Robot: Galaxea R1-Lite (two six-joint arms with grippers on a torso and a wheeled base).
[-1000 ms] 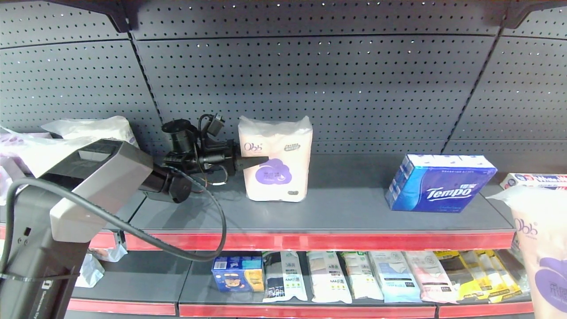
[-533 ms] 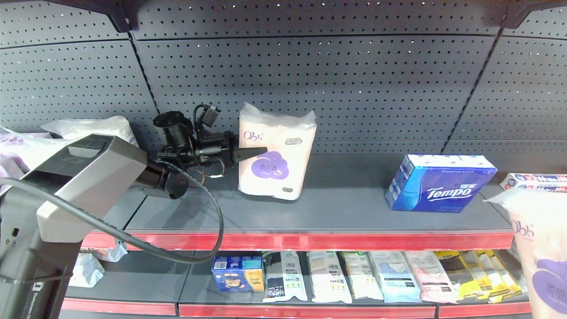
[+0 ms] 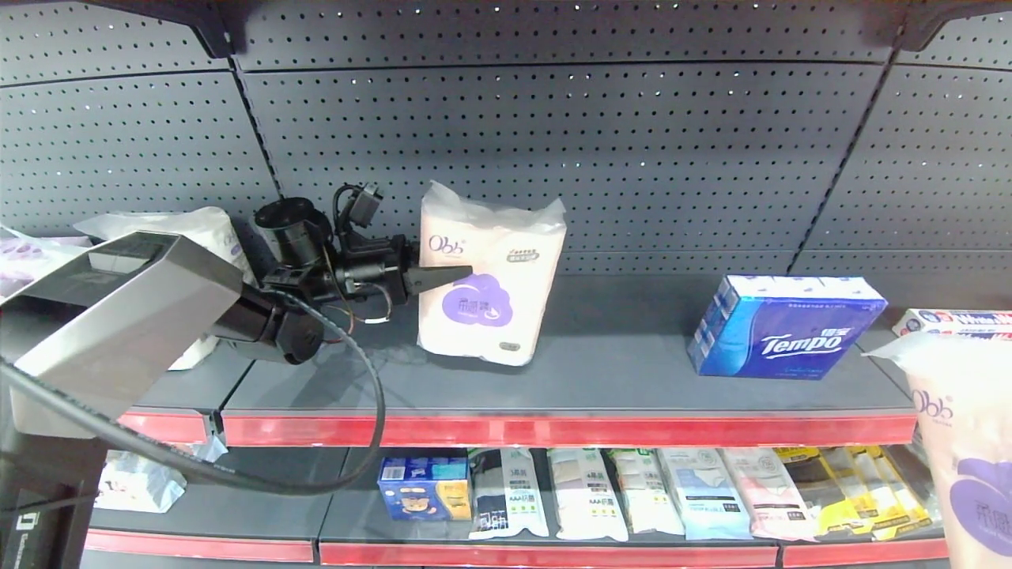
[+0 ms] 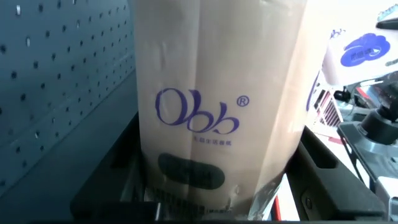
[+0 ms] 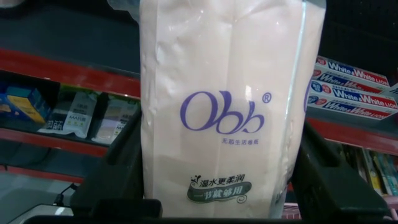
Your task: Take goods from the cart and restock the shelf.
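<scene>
left gripper (image 3: 455, 273) jaws clamped across the tissue pack (image 3: 506, 261) from its left; pack's long axis near upright, top tipped right, low over the shelf board (image 3: 632, 371), contact unclear; right gripper (image 5: 224, 186) grips a second pack (image 3: 961, 442) far right

Blue tissue box (image 3: 787, 325) on shelf (image 3: 617, 383)

The head camera faced forward and down over the shelf (image 3: 617, 371), sharing with each close-set wrist camera the left pack (image 4: 217, 106) and right pack (image 5: 224, 112).
</scene>
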